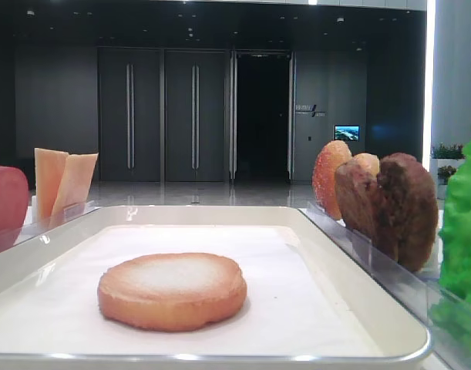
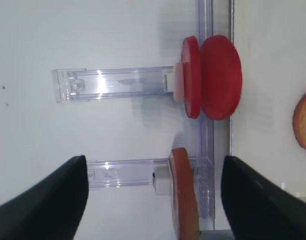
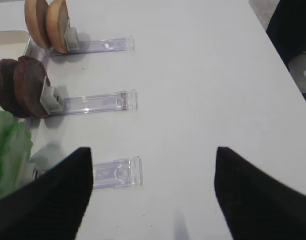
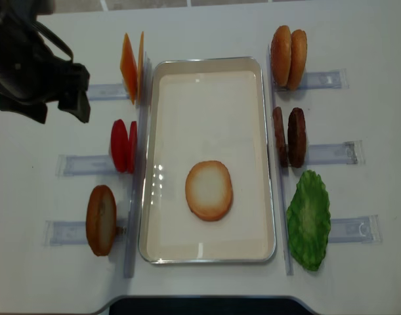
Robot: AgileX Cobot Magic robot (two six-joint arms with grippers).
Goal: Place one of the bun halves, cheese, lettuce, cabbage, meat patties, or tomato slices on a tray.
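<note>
Bun half [image 4: 209, 190] lies flat on the white liner of the big cream tray [image 4: 207, 252], pale face up, a little toward the near end. Nothing is touching it.

On the left of the tray, clear plastic holders [image 4: 85, 164] stand in a row. The far one holds orange cheese slabs [image 4: 129, 65] standing on edge. The middle one holds two red tomato slices [image 4: 123, 146]. The near one holds another bun [image 4: 101, 220] on its edge.

On the right side, two buns [image 4: 289, 57] stand at the far end, two dark brown meat patties [image 4: 289, 136] stand in the middle, and a green lettuce leaf [image 4: 308, 220] sits nearest.

The left claw [image 2: 153, 200] hangs over the table well away from the tray, out beside the cheese holder. Its two black fingers [image 2: 52, 197] are wide apart and hold nothing. Its camera looks down on the tomato slices and an orange-brown disc below them, maybe the edge of a bun, though only part shows.

The right claw [image 3: 153, 195] is also spread wide with nothing between its fingers [image 3: 47, 200]. It hangs over the bare table just beside the lettuce holder, with the patties and buns farther off.
</note>
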